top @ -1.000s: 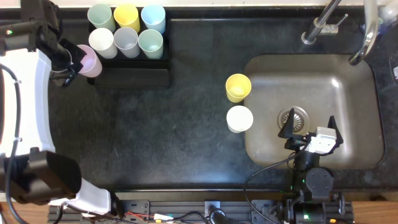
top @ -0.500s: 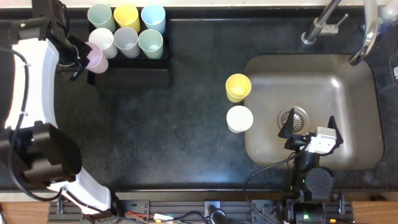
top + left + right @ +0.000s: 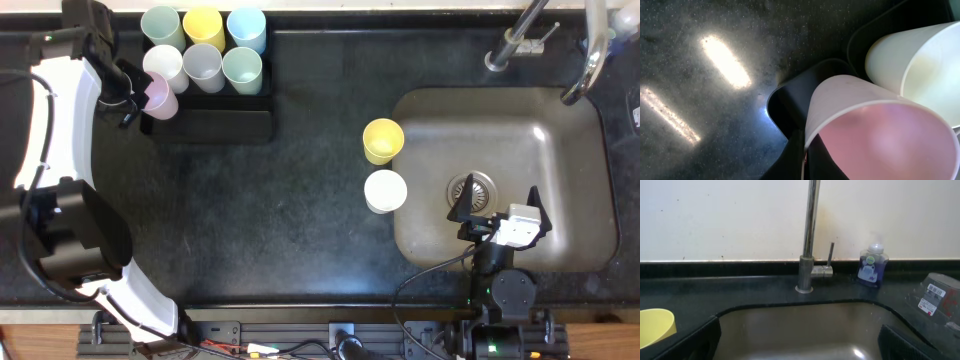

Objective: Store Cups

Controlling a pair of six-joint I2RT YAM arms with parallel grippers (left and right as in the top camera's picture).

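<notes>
At upper left, the left gripper [image 3: 127,95] is clamping the pink cup [image 3: 160,98], tilted beside the white cup [image 3: 163,66] in the rack [image 3: 220,126]. Lowering it crooked would be risking a jam or tip. Right gripper [image 3: 500,197] is hanging open, lower right.

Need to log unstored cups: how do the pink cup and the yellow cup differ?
The pink cup is gripped by the left tool; the yellow cup stands free. The pink cup tilts at the tray's corner; the yellow cup is upright beside the sink. Both are plain tumblers.
</notes>
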